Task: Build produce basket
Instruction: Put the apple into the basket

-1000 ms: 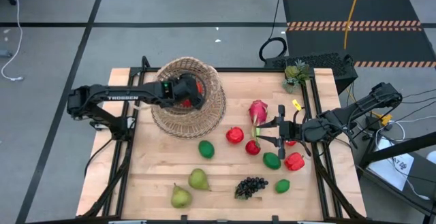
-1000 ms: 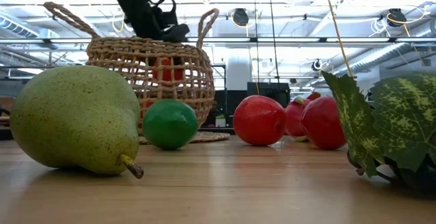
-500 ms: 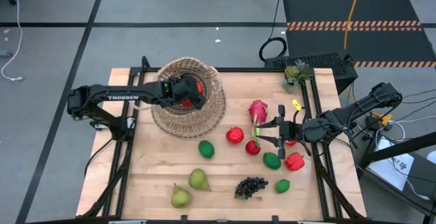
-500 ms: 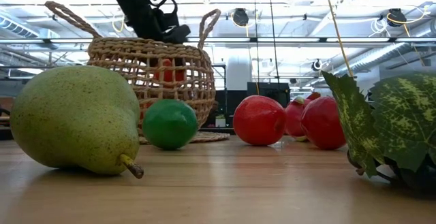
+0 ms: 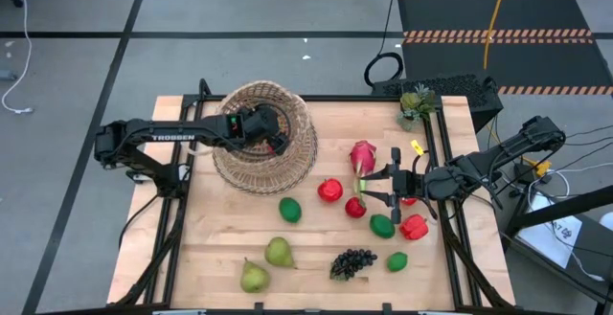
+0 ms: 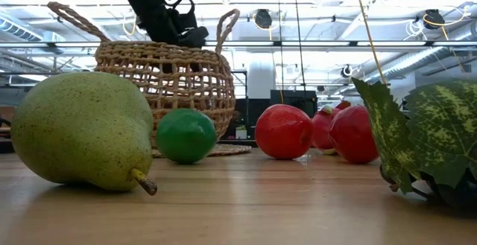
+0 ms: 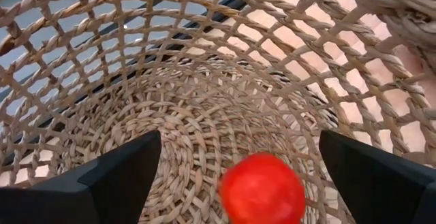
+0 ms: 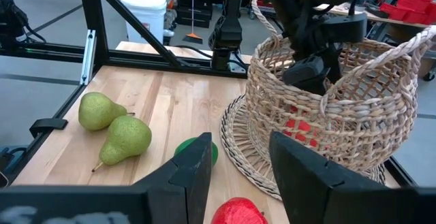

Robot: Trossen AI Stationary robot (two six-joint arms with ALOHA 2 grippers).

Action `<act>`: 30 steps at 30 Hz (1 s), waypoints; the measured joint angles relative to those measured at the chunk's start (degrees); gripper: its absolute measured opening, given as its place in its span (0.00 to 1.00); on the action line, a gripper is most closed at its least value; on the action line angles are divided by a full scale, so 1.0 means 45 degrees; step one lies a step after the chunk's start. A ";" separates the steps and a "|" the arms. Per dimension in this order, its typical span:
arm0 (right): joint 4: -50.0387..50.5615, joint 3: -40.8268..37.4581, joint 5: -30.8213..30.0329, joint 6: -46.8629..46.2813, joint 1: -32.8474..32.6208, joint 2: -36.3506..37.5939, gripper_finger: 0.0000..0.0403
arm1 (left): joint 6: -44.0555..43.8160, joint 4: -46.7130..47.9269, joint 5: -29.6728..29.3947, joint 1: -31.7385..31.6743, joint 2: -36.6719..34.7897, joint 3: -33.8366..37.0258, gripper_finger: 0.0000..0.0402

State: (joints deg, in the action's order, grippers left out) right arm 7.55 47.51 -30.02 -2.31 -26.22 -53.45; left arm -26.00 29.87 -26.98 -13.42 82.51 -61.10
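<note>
Left gripper open over the basket, a red fruit loose inside

Pears (image 5: 266,264) lie at 6 o'clock; the right gripper (image 5: 362,191), fingers parted and empty, hovers at 3 o'clock among red fruits; the left gripper (image 5: 278,140), fingers wide apart, sits inside the basket (image 5: 302,152) at 11 o'clock above a red fruit (image 7: 263,189)

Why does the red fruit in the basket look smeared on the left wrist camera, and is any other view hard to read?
Left wrist view: the red fruit is soft-edged, probably motion blur, between the open left gripper fingers, while the basket weave is sharp. Low view: bright ceiling lights backlight the scene, and the near pear looms large. High view: evenly lit, no glare.
</note>
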 joint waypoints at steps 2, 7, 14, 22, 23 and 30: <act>0.0000 0.0000 0.0000 0.0000 0.0000 0.0000 0.36 | 0.0088 0.0005 0.0014 0.0063 -0.0127 0.0005 0.99; -0.0002 0.0000 0.0000 0.0000 0.0000 0.0000 0.36 | 0.0105 0.0110 0.0039 0.0396 -0.0766 -0.0019 0.99; -0.0029 0.0000 0.0000 -0.0021 0.0000 0.0003 0.36 | 0.0092 0.0008 0.0034 0.1210 -0.2278 -0.0053 0.99; -0.0069 0.0000 -0.0025 -0.0673 0.0000 -0.0088 0.36 | 0.0097 0.0005 0.0024 0.2739 -0.4210 -0.0053 0.99; -0.0073 0.0000 -0.0047 -0.0749 0.0013 -0.0133 0.36 | 0.0097 -0.0035 -0.0001 0.2975 -0.4431 -0.0053 0.99; 0.0194 0.0116 0.0113 -0.1754 0.0583 -0.0942 0.36 | 0.0489 -0.0018 -0.0435 0.4499 -0.5445 -0.0053 0.99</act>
State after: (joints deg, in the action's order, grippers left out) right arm 8.43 48.03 -29.51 -10.20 -23.59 -57.69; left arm -23.80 29.79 -28.94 6.82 58.01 -61.34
